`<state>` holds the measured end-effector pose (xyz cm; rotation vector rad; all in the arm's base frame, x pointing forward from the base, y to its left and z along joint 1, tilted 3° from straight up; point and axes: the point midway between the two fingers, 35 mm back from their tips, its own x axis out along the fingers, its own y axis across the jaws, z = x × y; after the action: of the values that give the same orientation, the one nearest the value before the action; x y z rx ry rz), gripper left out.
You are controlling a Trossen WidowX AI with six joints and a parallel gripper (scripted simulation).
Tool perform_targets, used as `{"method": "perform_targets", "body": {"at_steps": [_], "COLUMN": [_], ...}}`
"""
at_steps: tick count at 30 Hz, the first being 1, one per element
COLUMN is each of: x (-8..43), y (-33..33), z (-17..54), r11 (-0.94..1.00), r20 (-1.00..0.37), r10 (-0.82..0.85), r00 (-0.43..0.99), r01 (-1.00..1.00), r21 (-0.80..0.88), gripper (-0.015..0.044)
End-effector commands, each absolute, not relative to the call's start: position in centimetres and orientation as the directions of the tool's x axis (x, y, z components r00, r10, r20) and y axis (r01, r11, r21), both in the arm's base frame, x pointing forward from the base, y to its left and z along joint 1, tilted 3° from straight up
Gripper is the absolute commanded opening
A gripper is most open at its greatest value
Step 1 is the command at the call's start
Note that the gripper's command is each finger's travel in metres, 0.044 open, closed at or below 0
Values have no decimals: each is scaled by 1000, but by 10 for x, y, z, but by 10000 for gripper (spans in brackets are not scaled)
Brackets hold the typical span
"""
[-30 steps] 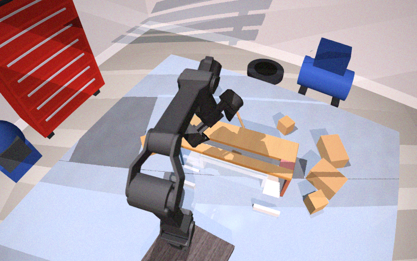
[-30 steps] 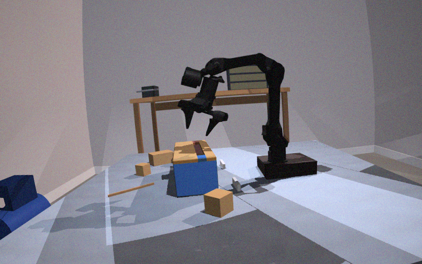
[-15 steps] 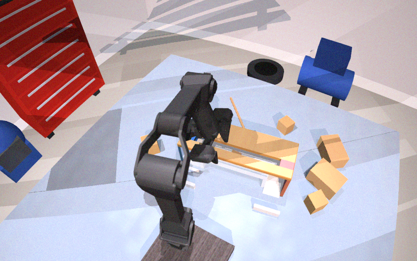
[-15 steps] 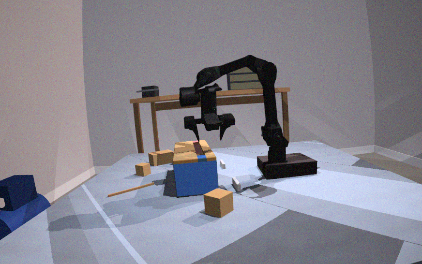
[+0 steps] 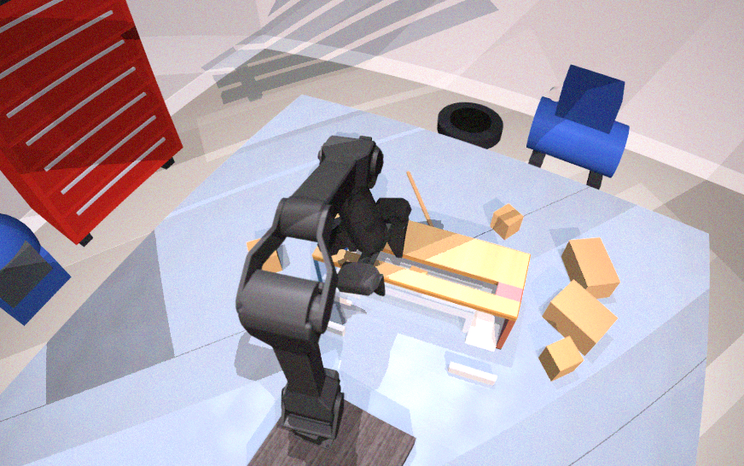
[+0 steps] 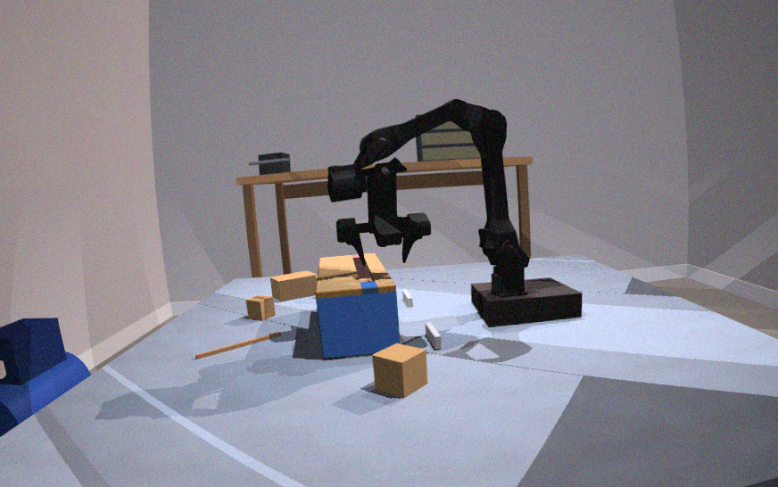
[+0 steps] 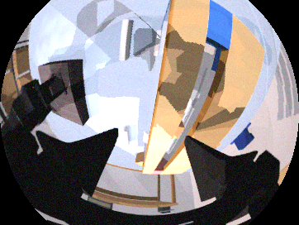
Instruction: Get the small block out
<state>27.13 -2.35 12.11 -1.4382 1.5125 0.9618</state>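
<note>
The box stands upright, with orange top strips either side of a long slot, a blue end and a red end. Its clear front faces the arm's base. A small orange piece shows through the slot near mid-length; it looks like the block on the shelf, partly hidden. My gripper is open and empty, pointing down above the box. In the exterior view one fingertip overlaps the box top and the other hangs on the base side, higher than the top's front edge.
Several loose wooden blocks lie beyond the red end. Another wooden block stands off the blue end. A thin stick lies behind the box. White bars lie in front, towards the arm's base.
</note>
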Motion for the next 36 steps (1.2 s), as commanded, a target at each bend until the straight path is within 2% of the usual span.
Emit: {"method": "perform_targets", "body": {"at_steps": [1,36], "x": [271,267], "y": [-24,-24], "z": [114,70], "r11": [53,52], "r20": [-925,-928], "r10": [-379,-373], "r00": [-17,-13], "r01": [-999,-999], "r21": [-4,-7], "gripper": [400,400]}}
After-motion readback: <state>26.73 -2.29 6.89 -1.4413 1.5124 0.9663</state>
